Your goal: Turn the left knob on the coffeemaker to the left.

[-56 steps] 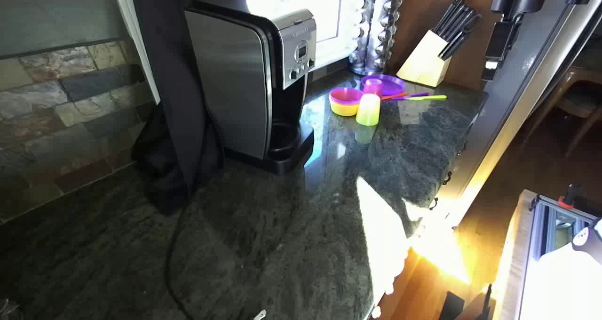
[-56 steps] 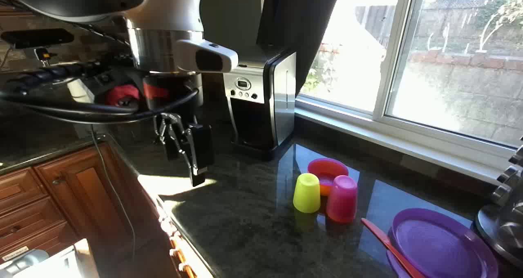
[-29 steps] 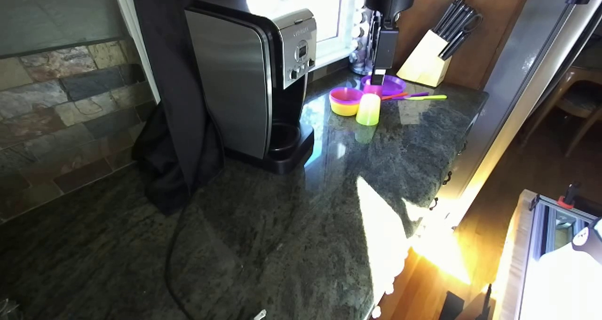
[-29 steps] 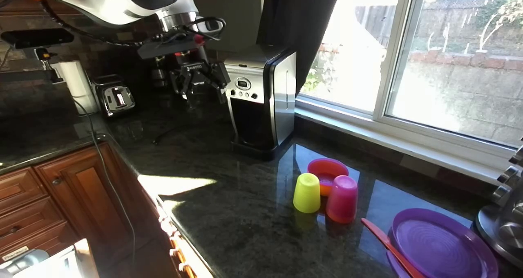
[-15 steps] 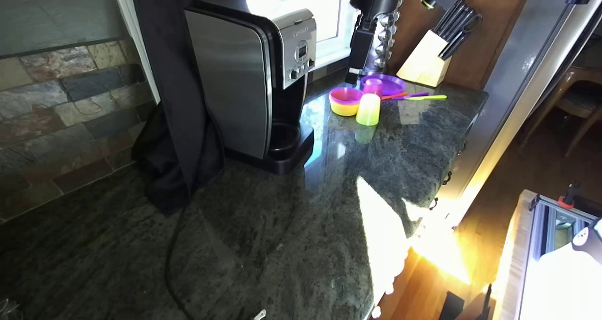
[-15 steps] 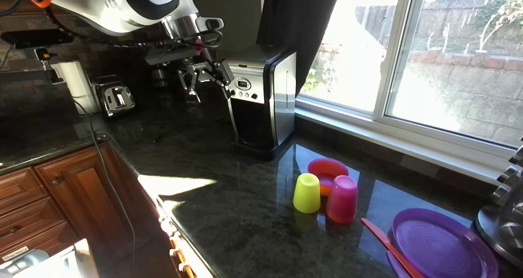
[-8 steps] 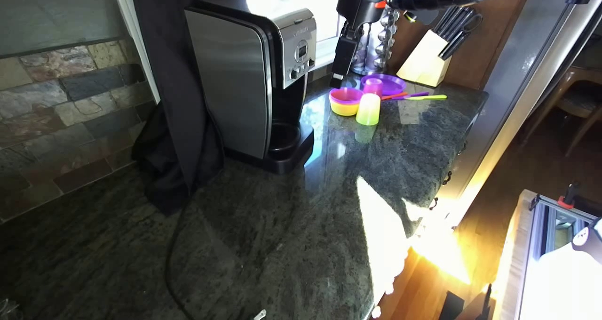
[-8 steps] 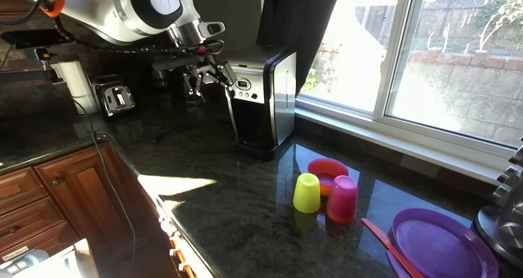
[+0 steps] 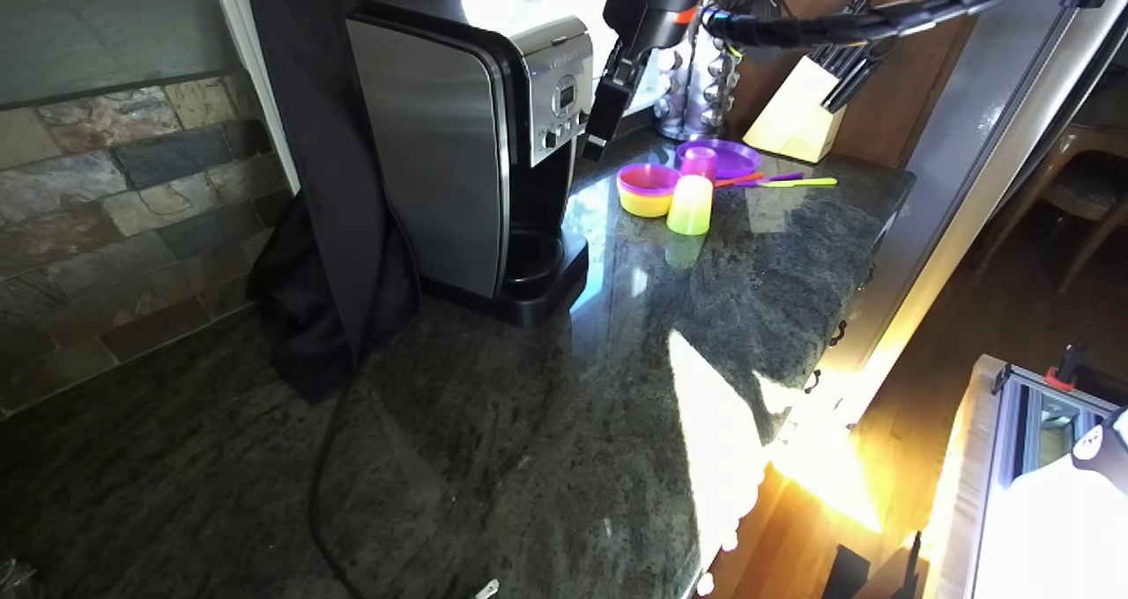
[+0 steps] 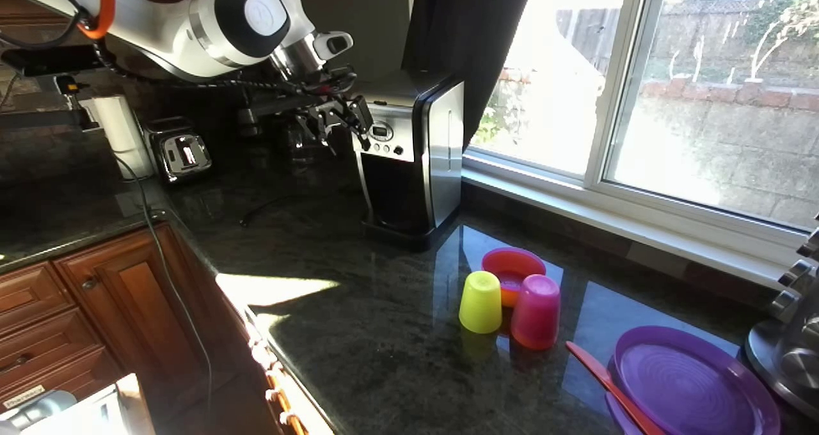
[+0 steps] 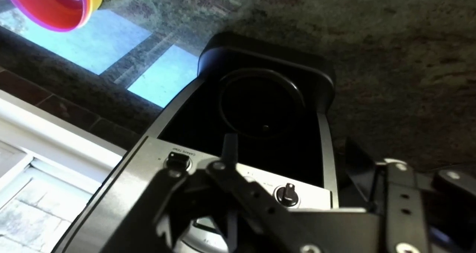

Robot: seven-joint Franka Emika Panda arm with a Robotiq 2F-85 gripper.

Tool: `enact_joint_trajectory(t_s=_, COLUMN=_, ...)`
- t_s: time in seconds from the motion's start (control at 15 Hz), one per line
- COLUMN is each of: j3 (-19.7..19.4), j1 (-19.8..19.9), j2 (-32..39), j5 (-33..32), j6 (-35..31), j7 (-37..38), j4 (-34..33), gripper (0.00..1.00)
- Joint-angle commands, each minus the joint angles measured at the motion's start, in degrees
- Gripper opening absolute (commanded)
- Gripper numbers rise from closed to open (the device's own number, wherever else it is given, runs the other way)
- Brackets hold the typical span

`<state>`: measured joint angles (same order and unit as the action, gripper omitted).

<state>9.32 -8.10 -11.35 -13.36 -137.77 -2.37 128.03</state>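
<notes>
The coffeemaker shows in both exterior views, with its brushed-steel side [image 9: 432,158] [image 10: 446,153] and silver front panel. In the wrist view, its panel [image 11: 128,186] appears upside down. The dark left knob [image 11: 287,195] shows there between my open fingers, apart from them; it also shows in an exterior view [image 9: 552,139]. The right knob [image 11: 178,160] is beyond the finger on the window side. My gripper [image 11: 290,141] is open and empty, tilted downward in front of the panel. In an exterior view, one finger of my gripper [image 10: 349,147] hides the left knob.
A yellow-green cup [image 10: 481,304], a pink cup [image 10: 536,310], bowls [image 10: 512,254] and a purple plate [image 10: 678,371] stand on the counter. A knife block [image 9: 797,114] and spice rack [image 9: 696,79] are behind. A dark curtain [image 9: 322,141] hangs beside the coffeemaker. A toaster [image 10: 183,157] stands farther back.
The arm has swung over and turned its gripper toward the coffeemaker. Over the last second the gripper has tilted and moved closer to the front panel. The coffeemaker and dishes have not moved.
</notes>
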Motion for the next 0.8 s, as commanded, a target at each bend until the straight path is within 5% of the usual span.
enact_joint_trajectory(t_s=0.0, j3=0.16, j1=0.68, j2=0.52, j5=-1.23, j6=-3.51, j7=1.61, j4=1.16, gripper=0.45)
enact_joint_trajectory(t_s=0.07, j3=0.15, j1=0.76, j2=0.79, j5=-1.19, j6=-4.25, j7=1.59, j4=1.21, gripper=0.52)
enact_joint_trajectory(t_s=0.13, j3=0.14, j1=0.79, j2=1.04, j5=-1.08, j6=-4.78, j7=1.57, j4=1.19, gripper=0.72)
enact_joint_trajectory(t_s=0.4, j3=0.2, j1=0.71, j2=2.01, j5=-0.97, j6=-7.59, j7=1.33, j4=1.24, gripper=0.93)
enact_joint_trajectory(t_s=0.67, j3=0.21, j1=0.66, j2=2.95, j5=-0.86, j6=-9.17, j7=1.37, j4=1.16, gripper=1.0)
enact_joint_trajectory(t_s=0.73, j3=0.21, j1=0.62, j2=3.14, j5=-0.72, j6=-9.13, j7=1.33, j4=1.1, gripper=0.94)
